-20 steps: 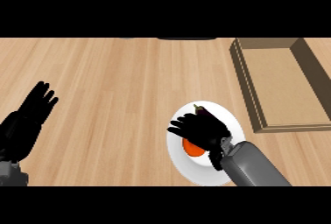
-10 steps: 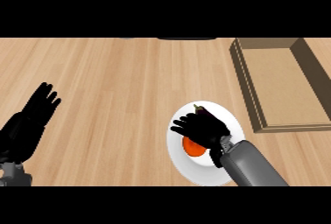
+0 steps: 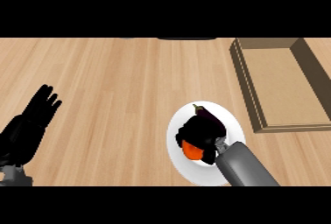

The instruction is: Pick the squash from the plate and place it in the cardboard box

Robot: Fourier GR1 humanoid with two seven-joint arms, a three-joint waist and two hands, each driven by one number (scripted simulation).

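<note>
Over at the left edge the left hand [image 3: 29,129] rests above the wooden counter [image 3: 123,83], fingers straight, spread a little and pointing up and away, holding nothing. A wide stretch of bare wood lies between it and the white plate [image 3: 234,127], which sits right of centre, near the front edge. The right hand [image 3: 202,131] is down over that plate, its grey forearm [image 3: 247,169] coming in from the lower right. Its fingers are curled in round the squash [image 3: 191,150], covering most of it. From here I can see only an orange patch at the near side of the hand and a separate purple eggplant poking out at the far side. The squash is over the plate, inside its rim, though I cannot tell whether it is touching the plate or raised off it. Further right, close beside the plate, the cardboard box [image 3: 247,87] lies open-topped on the counter, running back toward the far edge.
</note>
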